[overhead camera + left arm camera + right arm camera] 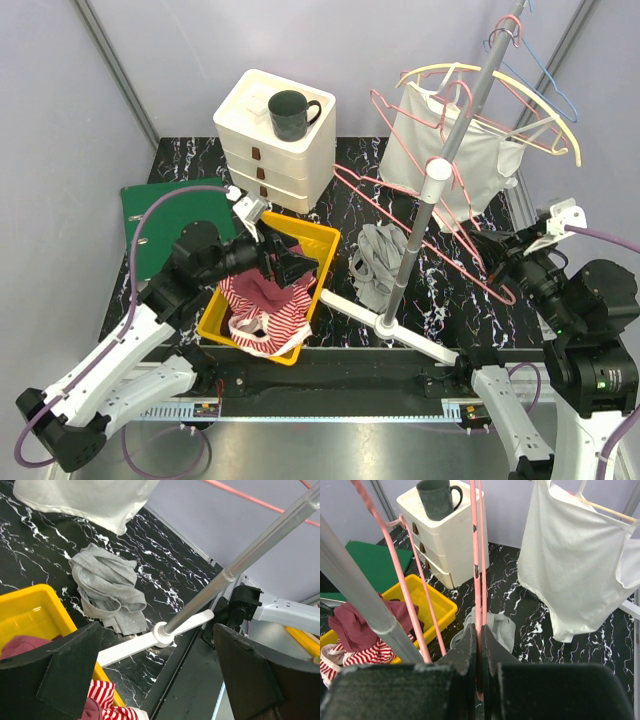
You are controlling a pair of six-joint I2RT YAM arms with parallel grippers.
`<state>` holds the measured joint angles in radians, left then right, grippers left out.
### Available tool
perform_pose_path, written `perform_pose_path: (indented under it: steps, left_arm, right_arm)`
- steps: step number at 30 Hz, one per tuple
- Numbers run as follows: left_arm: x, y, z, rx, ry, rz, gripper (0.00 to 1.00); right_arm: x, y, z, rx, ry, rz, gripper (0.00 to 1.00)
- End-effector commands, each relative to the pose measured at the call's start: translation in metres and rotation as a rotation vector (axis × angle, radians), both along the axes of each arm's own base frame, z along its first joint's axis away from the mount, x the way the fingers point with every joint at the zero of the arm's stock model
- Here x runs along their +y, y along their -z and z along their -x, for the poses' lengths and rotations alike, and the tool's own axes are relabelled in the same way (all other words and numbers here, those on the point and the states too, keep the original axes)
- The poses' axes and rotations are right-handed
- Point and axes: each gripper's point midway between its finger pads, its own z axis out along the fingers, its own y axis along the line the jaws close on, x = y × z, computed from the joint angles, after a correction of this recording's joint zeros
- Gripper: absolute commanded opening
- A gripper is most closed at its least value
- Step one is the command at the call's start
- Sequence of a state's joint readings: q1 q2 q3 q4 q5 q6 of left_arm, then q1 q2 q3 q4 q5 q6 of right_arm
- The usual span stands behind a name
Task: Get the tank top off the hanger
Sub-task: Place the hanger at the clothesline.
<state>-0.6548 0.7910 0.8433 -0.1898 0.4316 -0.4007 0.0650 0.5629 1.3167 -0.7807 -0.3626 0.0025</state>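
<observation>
Grey walls close in on the black marbled counter (185, 160) at left, back and right. The white tank top (440, 150) hangs on the rack (437, 170) at the back, right of centre. The left gripper (285, 262) gapes over the yellow bin (312, 227). The right gripper (479, 630) is clamped on a pink hanger (478, 555). Bare counter surrounds a grey garment (375, 260).

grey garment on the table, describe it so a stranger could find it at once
Start at the silver pole standing mid-table. The grey garment lies crumpled beside its foot, right of the yellow bin. Unlike the white tank top hanging above, it is on no hanger.
</observation>
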Motion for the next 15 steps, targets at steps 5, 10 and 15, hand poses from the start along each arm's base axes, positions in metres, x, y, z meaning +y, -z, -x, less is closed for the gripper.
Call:
perform_pose_path:
  steps: [5, 10, 15]
  left_arm:
    - [-0.004, -0.011, 0.016, -0.028, 0.039, 0.092, 0.93]
    - [-0.01, -0.001, 0.021, -0.003, 0.05, 0.089, 0.92]
    - [-0.021, 0.008, 0.025, 0.0, 0.063, 0.075, 0.91]
  right_arm:
    - [-0.007, 0.012, 0.031, 0.018, 0.023, 0.031, 0.0]
    - [-0.009, 0.024, 0.045, 0.043, 0.033, 0.017, 0.0]
    - [-0.009, 0.035, 0.057, 0.06, 0.027, 0.014, 0.0]
